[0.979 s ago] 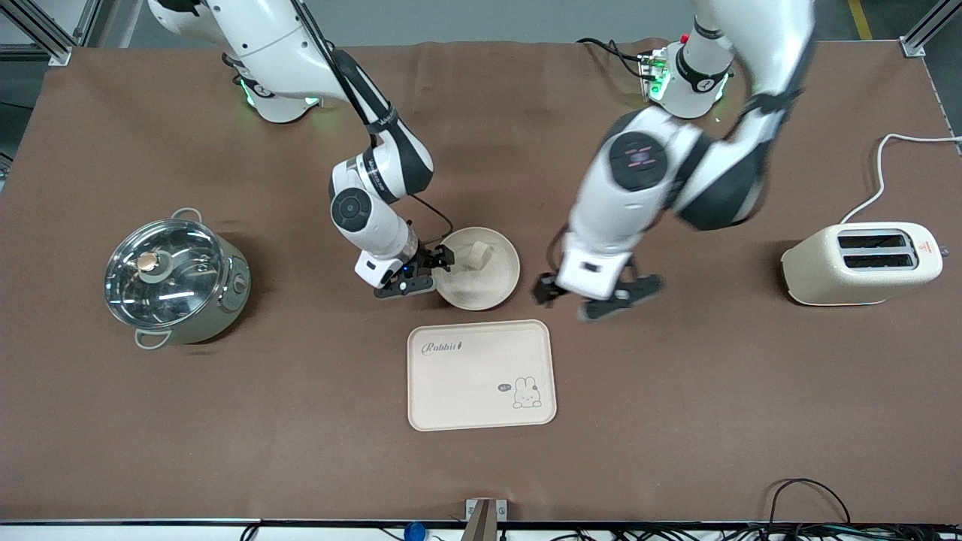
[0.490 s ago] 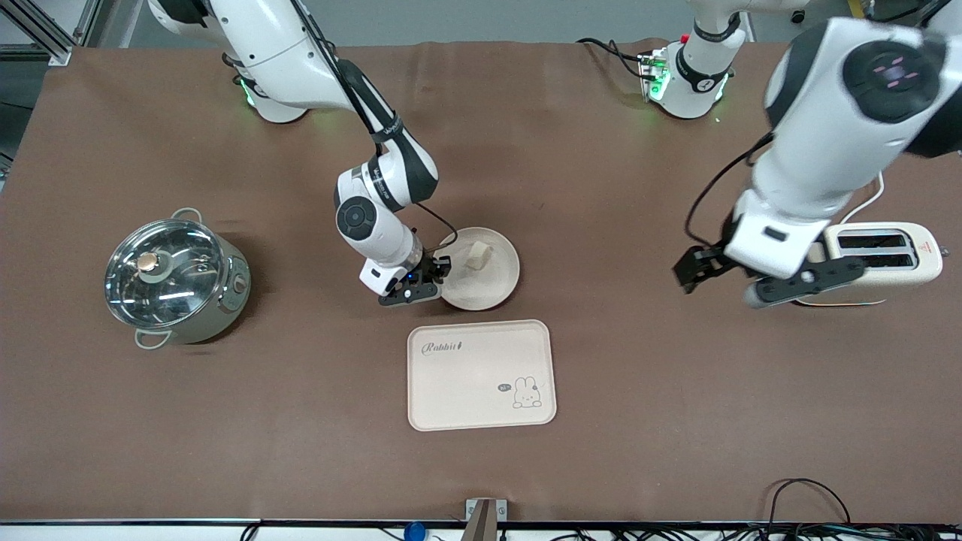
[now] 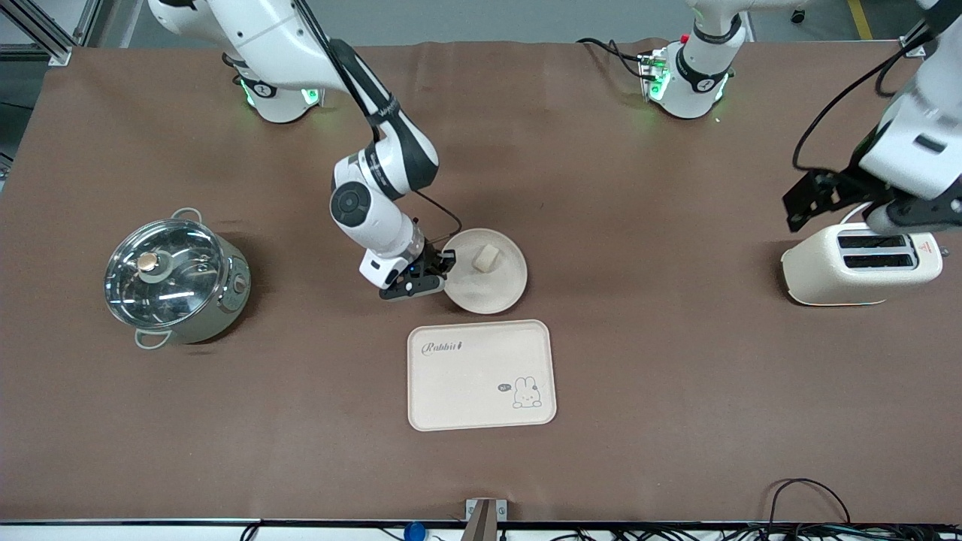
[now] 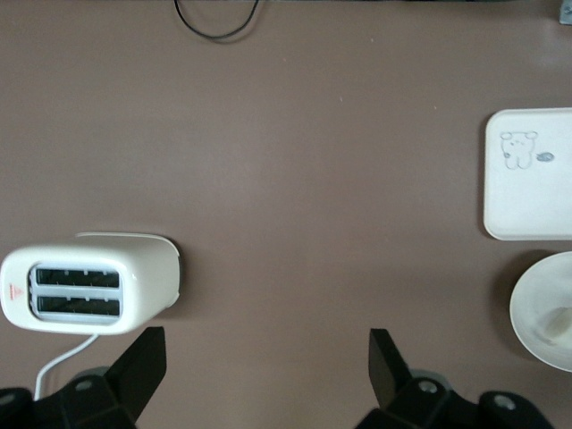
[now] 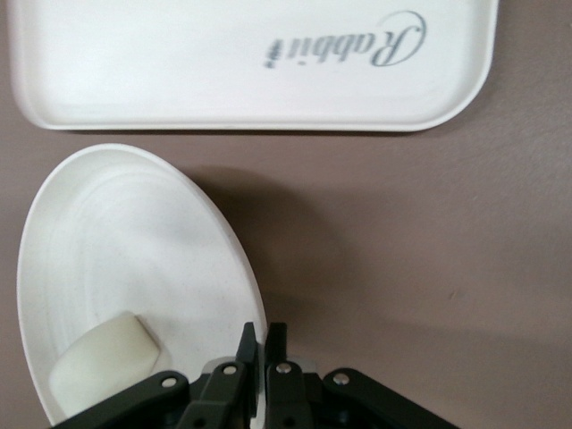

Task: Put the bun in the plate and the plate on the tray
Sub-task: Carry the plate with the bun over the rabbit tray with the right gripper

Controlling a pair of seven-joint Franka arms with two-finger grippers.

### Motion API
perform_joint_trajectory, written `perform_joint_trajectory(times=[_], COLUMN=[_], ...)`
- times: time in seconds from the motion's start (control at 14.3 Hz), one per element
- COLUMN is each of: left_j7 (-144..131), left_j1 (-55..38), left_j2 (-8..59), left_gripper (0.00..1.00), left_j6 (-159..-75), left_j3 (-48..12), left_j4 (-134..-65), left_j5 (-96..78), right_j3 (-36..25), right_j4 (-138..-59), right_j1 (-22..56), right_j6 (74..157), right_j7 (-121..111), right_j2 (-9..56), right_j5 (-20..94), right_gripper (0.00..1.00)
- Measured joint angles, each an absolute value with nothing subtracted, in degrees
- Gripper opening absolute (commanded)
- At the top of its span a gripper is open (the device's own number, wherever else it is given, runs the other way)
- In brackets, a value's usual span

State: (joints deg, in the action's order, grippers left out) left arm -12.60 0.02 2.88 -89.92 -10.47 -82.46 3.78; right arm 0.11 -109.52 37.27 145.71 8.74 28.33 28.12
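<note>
The round cream plate sits mid-table with the small pale bun lying in it. My right gripper is shut on the plate's rim at the edge toward the right arm's end; in the right wrist view its gripper pinches the rim of the plate, the bun inside. The cream "Rabbit" tray lies nearer the front camera than the plate, also in the right wrist view. My left gripper is open and empty, up over the toaster; it shows in the left wrist view.
A cream toaster with a white cord stands at the left arm's end. A steel pot with a glass lid stands at the right arm's end. Brown cloth covers the table.
My left arm swung away from beside the plate to over the toaster. My right gripper closed on the plate's rim and the plate shifted slightly toward the left arm's end.
</note>
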Motion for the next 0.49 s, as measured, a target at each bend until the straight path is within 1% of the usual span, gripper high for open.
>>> perform_joint_trajectory(times=[0.14,0.21,0.35,0.49], left_j7=[-10.60,-9.19,-7.47,-5.41], left_j1=[-1.84,-2.23,-2.36,-2.61], left_j2=[-1.66,-3.96,-7.73,-9.18], left_gripper=[1.00,1.00,1.00,1.00], left_j6=[-89.36,-89.33,-89.04,-88.26], left_j3=[-6.01,-4.93,-4.63,-4.64], left_j4=[-87.08,-89.77,-94.15,-95.35], left_j5=[0.56,0.03,-0.11,-0.11], right_j3=[0.08,0.05,0.02,0.01], right_j4=[-110.10,-110.54,-111.32,-111.48], right_j1=[35.98,34.57,31.21,27.68], right_j6=[140.53,138.87,137.75,138.15], right_j7=[8.77,8.46,5.62,2.10], right_j2=[23.64,21.74,20.13,20.32], right_j5=[28.84,28.85,28.85,28.87], right_gripper=[0.00,0.00,0.00,0.00])
